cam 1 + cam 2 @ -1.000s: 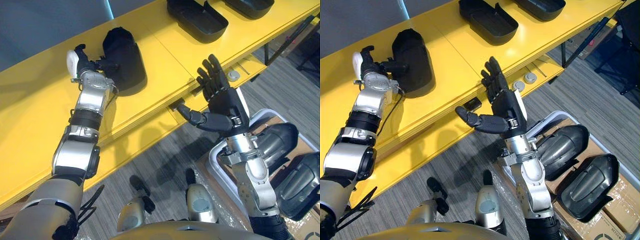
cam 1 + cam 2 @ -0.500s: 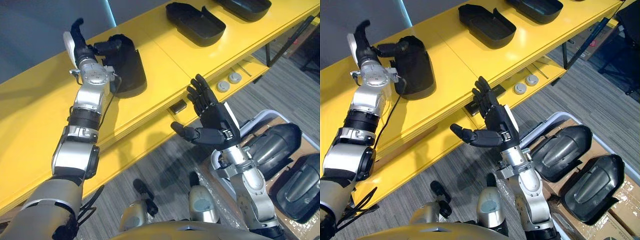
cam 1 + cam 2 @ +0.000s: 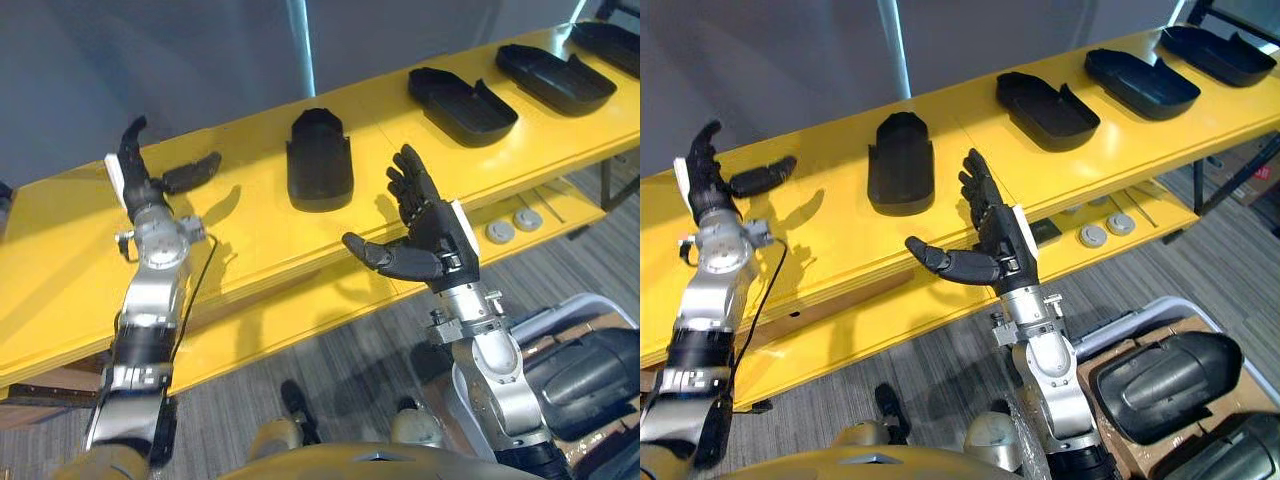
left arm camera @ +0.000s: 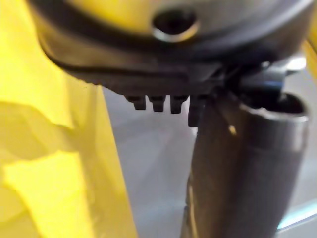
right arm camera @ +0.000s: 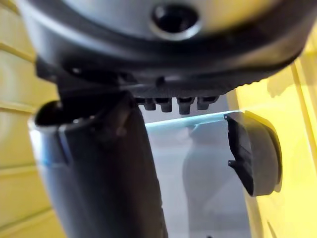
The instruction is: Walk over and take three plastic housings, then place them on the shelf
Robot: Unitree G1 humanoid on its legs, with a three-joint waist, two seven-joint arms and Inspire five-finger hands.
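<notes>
Well, black shell-shaped housings line the yellow shelf.

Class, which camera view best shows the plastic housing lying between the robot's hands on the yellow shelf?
Left eye view: the housing lies whole, mid-picture, on the shelf. Right eye view shows it whole, off-centre; right wrist view catches a housing edge-on, possibly this one.
</notes>
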